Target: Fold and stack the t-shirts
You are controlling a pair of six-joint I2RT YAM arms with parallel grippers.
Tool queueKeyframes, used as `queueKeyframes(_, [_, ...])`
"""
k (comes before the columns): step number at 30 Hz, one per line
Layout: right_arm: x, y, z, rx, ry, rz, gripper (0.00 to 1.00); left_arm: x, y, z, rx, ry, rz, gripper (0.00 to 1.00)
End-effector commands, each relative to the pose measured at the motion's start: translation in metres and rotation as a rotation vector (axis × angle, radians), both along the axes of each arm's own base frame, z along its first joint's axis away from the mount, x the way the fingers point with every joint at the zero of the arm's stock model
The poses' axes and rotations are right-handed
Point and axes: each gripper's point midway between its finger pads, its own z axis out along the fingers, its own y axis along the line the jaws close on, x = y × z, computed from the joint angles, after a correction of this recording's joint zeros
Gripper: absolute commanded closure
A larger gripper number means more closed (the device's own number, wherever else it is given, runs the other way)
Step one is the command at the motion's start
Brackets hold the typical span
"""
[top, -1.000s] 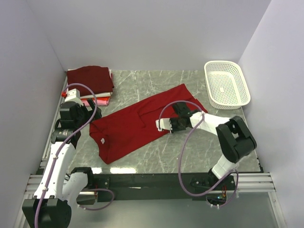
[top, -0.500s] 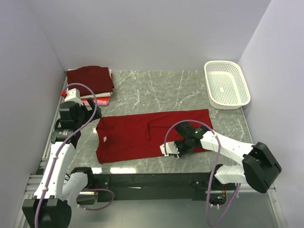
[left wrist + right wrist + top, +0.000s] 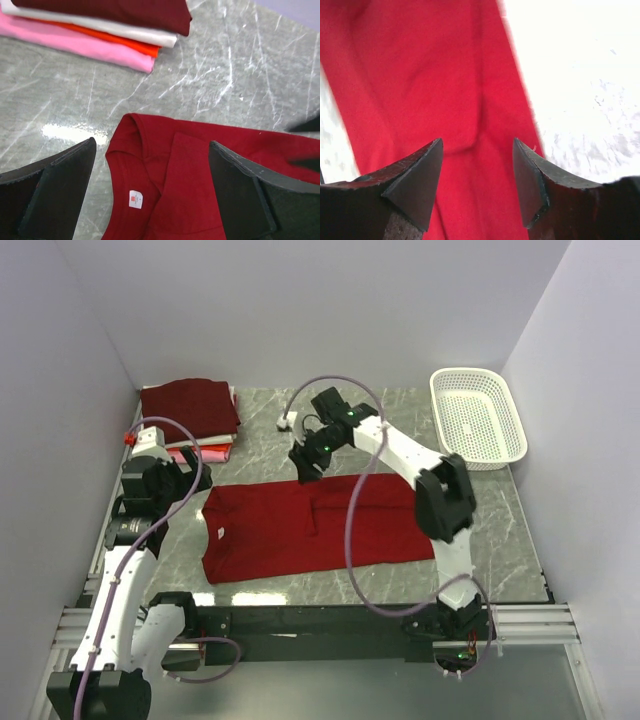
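The bright red t-shirt lies flat on the grey marbled table, folded into a long band across the middle of the top view, its collar end at the left with the small white neck label showing. The left gripper hovers over that collar end, fingers spread wide and holding nothing. The right gripper is at the upper edge of the band near the centre of the top view. It too is released, with only red cloth seen below the gap; whether it touches the cloth cannot be told. In the upper left corner sits the stack of folded t-shirts: dark maroon on top, then white, orange-red and pink. The white perforated basket stands at the upper right.
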Motion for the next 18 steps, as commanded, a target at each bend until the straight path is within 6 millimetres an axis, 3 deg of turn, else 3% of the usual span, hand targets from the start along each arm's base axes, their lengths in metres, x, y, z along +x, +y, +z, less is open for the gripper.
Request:
queueKeyframes(1, [0.009, 0.015, -0.007, 0.039, 0.282, -0.187, 0.35, 0.002, 0.003, 0.023, 0.021, -0.086, 0.01, 0.01])
queueKeyframes(2, [0.023, 0.021, -0.002, 0.062, 0.268, -0.214, 0.35, 0.002, 0.003, 0.023, 0.019, -0.091, 0.009, 0.01])
queueKeyframes(3, [0.031, 0.025, -0.017, 0.047, 0.289, -0.246, 0.35, 0.002, 0.003, 0.024, 0.02, -0.094, 0.011, 0.01])
queueKeyframes(5, [0.046, 0.031, -0.02, 0.04, 0.291, -0.312, 0.35, 0.001, 0.003, 0.025, 0.019, -0.097, 0.011, 0.01])
queueKeyframes(6, [0.051, 0.032, -0.036, 0.017, 0.317, -0.344, 0.35, 0.001, 0.003, 0.025, 0.019, -0.099, 0.011, 0.01])
queueKeyframes(8, [0.056, 0.035, -0.046, 0.0, 0.331, -0.377, 0.35, 0.001, 0.003, 0.026, 0.019, -0.102, 0.011, 0.01])
queueKeyframes(13, [0.058, 0.035, -0.078, -0.047, 0.35, -0.403, 0.37, 0.002, 0.003, 0.025, 0.019, -0.1, 0.011, 0.01])
queueKeyframes(18, [0.044, 0.036, -0.094, -0.083, 0.383, -0.367, 0.44, 0.003, 0.003, 0.024, 0.019, -0.094, 0.011, 0.01])
